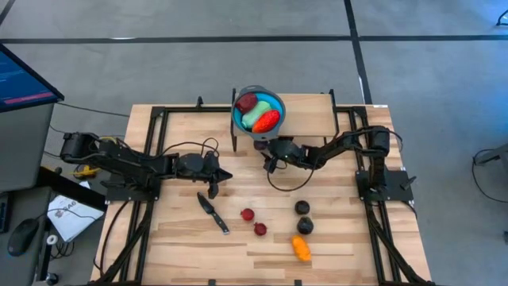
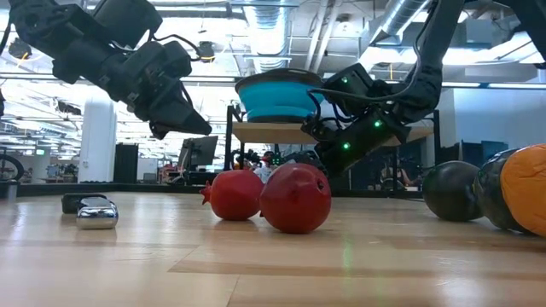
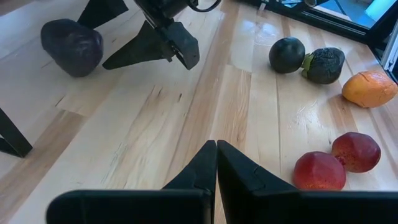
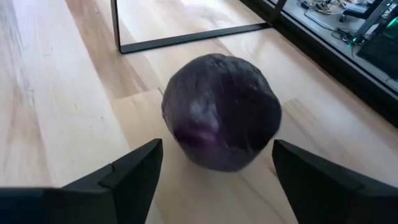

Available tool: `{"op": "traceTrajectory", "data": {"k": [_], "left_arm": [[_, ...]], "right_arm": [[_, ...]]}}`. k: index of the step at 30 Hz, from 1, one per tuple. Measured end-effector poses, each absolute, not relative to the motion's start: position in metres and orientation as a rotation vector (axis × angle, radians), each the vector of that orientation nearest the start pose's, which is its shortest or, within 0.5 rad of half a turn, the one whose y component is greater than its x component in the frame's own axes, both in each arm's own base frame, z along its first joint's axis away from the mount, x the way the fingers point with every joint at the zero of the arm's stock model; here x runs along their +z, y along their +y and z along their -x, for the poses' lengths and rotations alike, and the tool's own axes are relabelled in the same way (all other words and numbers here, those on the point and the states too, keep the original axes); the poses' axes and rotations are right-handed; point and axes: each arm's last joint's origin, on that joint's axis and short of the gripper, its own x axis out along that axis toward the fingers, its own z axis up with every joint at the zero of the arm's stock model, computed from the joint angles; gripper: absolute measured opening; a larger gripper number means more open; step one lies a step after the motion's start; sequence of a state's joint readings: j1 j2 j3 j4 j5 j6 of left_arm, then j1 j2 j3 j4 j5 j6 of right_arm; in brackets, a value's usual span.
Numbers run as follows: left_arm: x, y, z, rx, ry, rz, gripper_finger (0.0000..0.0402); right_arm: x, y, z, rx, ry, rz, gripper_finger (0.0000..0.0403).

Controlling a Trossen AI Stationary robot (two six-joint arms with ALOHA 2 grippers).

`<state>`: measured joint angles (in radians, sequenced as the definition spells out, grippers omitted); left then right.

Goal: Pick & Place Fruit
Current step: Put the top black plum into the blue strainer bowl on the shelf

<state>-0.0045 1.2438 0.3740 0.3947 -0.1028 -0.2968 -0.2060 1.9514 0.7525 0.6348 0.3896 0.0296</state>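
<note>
Two arms over the wooden tabletop (image 1: 333, 238) from above. A blue bowl (image 1: 258, 111) at the far edge holds a dark red piece (image 1: 247, 101), a pale green piece (image 1: 255, 117) and a red-orange piece (image 1: 267, 121). The right hand (image 1: 270, 159) sits just in front of that bowl. The left hand (image 1: 216, 184) hovers near the middle-left, above a black-handled knife (image 1: 213, 213). Two small red fruits (image 1: 248, 214) lie beside each other, two dark ones (image 1: 302, 208) next to them, and an orange one (image 1: 301, 248) nearest the front edge.

Low view: the two red fruits touch in the center, dark ones and the orange one off to the right, bowl raised behind them.

Left wrist view: the left hand's fingers (image 3: 205, 168) are pressed together, holding nothing. Another dark purple fruit (image 3: 72, 46) sits on the wood near the right hand.

Right wrist view: the right hand's fingers (image 4: 134, 165) are spread wide apart on either side of that purple fruit (image 4: 221, 112), which sits on the tabletop between them; can't tell if they touch it.
</note>
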Motion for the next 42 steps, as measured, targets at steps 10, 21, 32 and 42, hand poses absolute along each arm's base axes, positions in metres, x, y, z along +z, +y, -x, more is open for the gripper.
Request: {"op": "traceTrajectory", "data": {"k": [10,21,32,42], "left_arm": [[0.162,0.002,-0.225,0.165,0.445,0.267,0.0008],[0.162,0.002,-0.226,0.165,0.443,0.266,0.0008],[0.163,0.002,-0.226,0.164,0.437,0.267,0.0008],[0.163,0.002,-0.226,0.164,0.437,0.267,0.0008]], "right_arm": [[0.091,-0.047,-0.34,-0.436,0.571,0.063,0.0268],[0.091,0.003,-0.342,-0.448,0.517,-0.062,0.0264],[0.093,0.009,-0.339,-0.669,0.427,-0.127,0.0264],[0.069,-0.026,-0.333,-0.768,0.453,-0.145,0.0264]]}}
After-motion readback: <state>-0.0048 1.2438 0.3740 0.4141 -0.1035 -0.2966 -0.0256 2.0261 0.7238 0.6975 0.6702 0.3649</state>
